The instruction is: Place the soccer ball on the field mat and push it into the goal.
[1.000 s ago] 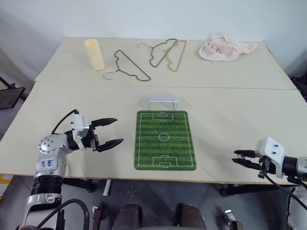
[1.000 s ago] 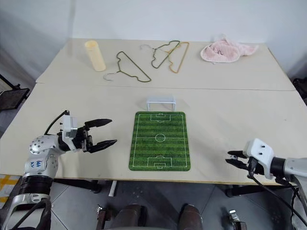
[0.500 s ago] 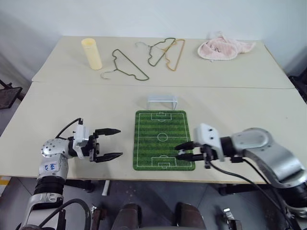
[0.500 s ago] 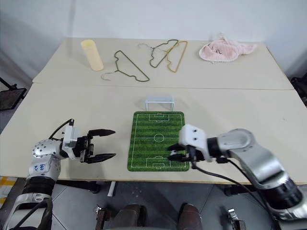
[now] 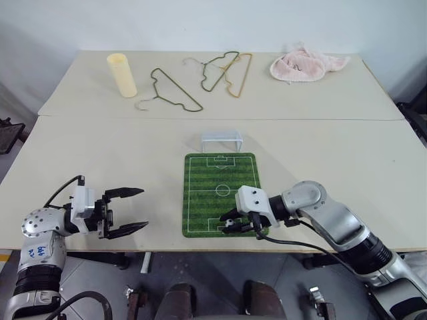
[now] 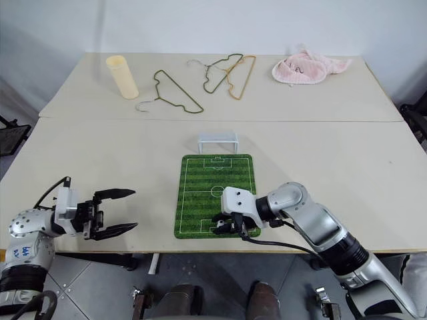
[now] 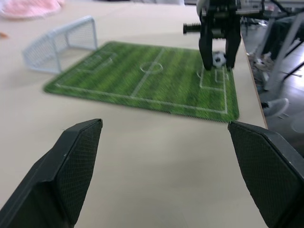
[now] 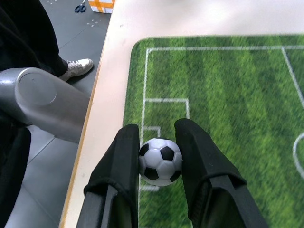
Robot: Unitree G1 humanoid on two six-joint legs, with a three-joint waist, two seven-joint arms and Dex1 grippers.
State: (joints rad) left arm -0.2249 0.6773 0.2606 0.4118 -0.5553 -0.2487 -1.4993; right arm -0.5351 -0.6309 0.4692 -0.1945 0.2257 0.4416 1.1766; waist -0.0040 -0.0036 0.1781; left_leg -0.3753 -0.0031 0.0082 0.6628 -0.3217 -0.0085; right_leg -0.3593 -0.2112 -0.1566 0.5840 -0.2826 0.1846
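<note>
Right gripper (image 8: pixel 160 156) pinches the ball (image 8: pixel 160 161) between both fingers, over the near penalty box of the mat (image 5: pixel 220 180), close to the table (image 5: pixel 333 153) edge. Goal (image 5: pixel 221 141) stands at the mat's far end, touching or just off it. Left gripper (image 5: pixel 127 210) spread wide, empty, well left of the mat.

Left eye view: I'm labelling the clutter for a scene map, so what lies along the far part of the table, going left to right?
Cream cylinder → dark green wire hanger → green wire hanger → tan wire hanger → pink cloth. The middle two hangers overlap, but the green one reaches further left.
</note>
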